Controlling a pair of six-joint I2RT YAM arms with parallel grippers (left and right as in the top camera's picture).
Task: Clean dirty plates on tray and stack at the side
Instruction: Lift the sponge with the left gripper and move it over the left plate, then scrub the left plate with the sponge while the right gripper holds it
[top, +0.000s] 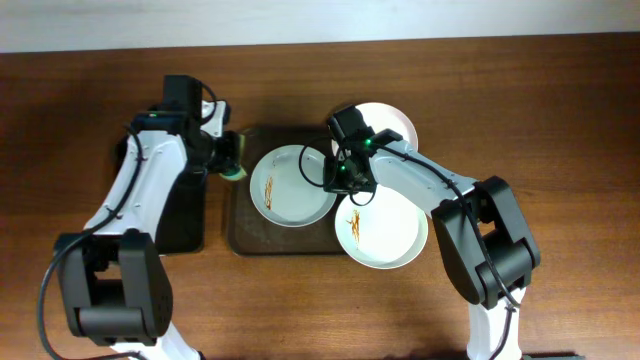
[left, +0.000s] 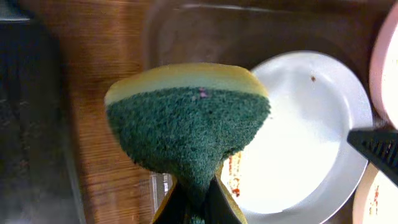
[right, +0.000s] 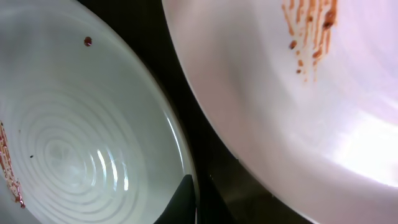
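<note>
A white plate with red streaks near its left rim lies on the dark tray. My right gripper is shut on its right rim; in the right wrist view one finger lies inside the rim of this plate. A second stained plate overlaps the tray's right edge. My left gripper is shut on a green and yellow sponge, held just left of the first plate.
A third white plate lies on the wooden table behind the right arm, partly hidden. A black mat lies left of the tray under the left arm. The tray's raised rim runs behind the sponge.
</note>
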